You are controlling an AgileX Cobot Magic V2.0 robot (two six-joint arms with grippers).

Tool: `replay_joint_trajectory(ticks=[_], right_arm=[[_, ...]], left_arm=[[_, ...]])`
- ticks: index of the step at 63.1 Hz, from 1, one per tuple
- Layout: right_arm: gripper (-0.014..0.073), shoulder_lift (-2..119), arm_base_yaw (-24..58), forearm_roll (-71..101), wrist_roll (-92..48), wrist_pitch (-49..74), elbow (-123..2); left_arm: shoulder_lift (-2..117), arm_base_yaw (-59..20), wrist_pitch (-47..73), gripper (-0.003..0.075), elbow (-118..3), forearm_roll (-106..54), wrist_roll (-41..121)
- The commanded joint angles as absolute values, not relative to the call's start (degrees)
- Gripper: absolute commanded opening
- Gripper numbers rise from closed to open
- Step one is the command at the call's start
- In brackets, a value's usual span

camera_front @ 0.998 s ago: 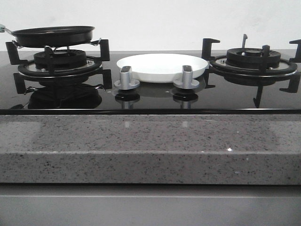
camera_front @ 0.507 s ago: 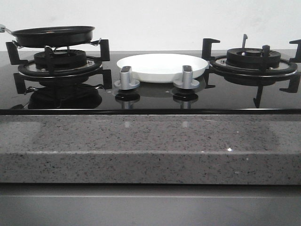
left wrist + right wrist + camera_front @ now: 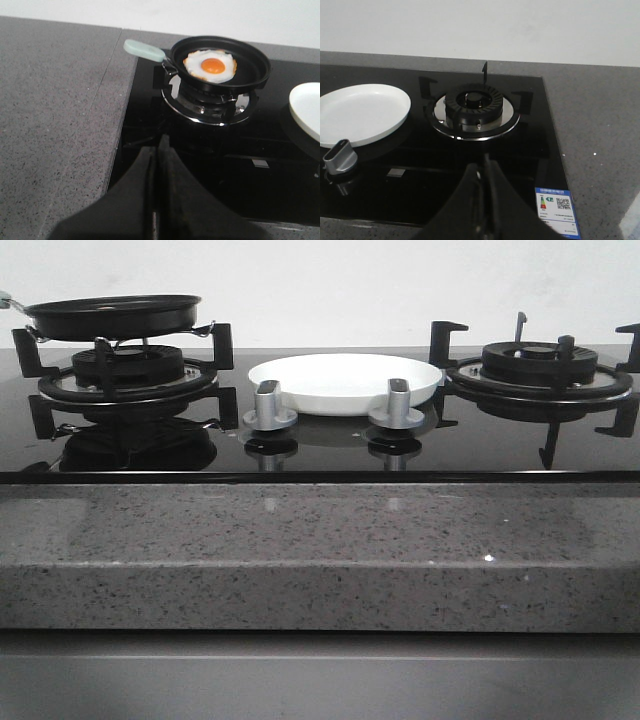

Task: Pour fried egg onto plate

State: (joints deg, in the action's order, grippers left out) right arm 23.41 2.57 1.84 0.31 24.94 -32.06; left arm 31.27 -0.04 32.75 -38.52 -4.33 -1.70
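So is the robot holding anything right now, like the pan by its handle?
No, nothing is held. The left gripper and right gripper are both shut and empty. The pan sits on its burner, handle untouched.

Black glass hob (image 3: 320, 445) set in a grey speckled counter (image 3: 320, 540). Left burner (image 3: 128, 370) carries a black frying pan (image 3: 112, 315) with a pale green handle (image 3: 143, 49). Right burner (image 3: 538, 365) bare, black grate. Two silver knobs (image 3: 269, 405) (image 3: 397, 403) near the front edge, between burners. Sticker (image 3: 555, 204) at the near right corner.
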Motion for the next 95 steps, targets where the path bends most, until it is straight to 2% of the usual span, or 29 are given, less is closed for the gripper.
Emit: replay_joint_trajectory(ticks=[1, 17, 22, 26, 31, 35, 43, 57, 73, 82, 95], right_arm=[[-0.0118, 25.7, 2.1, 1.0, 0.0, 20.8, -34.0], [-0.0111, 27.9, 2.1, 1.1, 0.0, 25.5, -34.0], [-0.003, 29.3, 2.1, 1.8, 0.0, 27.7, -34.2], [0.009, 30.3, 2.1, 2.3, 0.0, 28.4, -34.2], [0.0262, 31.6, 2.1, 2.6, 0.0, 28.6, -34.3], [0.034, 32.6, 2.1, 3.4, 0.0, 29.8, -35.0], [0.035, 36.3, 2.2, 6.5, 0.0, 33.7, -38.8], [0.0344, 47.1, 4.1, 16.2, -6.5, 41.1, -48.2], [0.0344, 60.7, 7.7, 26.7, -12.7, 42.5, -57.3], [0.0344, 68.5, 10.6, 27.7, -13.5, 41.6, -62.3], [0.0344, 80.0, 11.4, 27.6, -13.5, 40.3, -70.8]], left_arm=[[33.1, 0.0, 28.6, -0.002, -40.7, -5.1, -1.8], [36.5, 0.0, 28.6, -0.0001, -40.7, -5.7, -1.8], [37.3, 0.0, 28.6, 0.0101, -40.7, -6.2, -1.7], [38.0, 0.0, 28.6, 0.0242, -40.7, -6.3, -1.7], [38.6, 0.0, 28.6, 0.0455, -40.7, -6.3, -1.7], [39.0, 0.0, 29.0, 0.0529, -40.8, -6.3, -1.6], [39.7, -2.1, 30.2, 0.0531, -41.8, -6.6, -1.3], [41.6, -14.1, 30.5, 0.0531, -42.5, -6.6, 1.4], [43.7, -26.0, 28.4, 0.0531, -42.5, -6.6, 1.4], [44.9, -29.3, 26.8, 0.0531, -42.5, -6.6, 1.4], [47.0, -30.1, 27.0, 0.0531, -42.5, -6.6, 1.4]])
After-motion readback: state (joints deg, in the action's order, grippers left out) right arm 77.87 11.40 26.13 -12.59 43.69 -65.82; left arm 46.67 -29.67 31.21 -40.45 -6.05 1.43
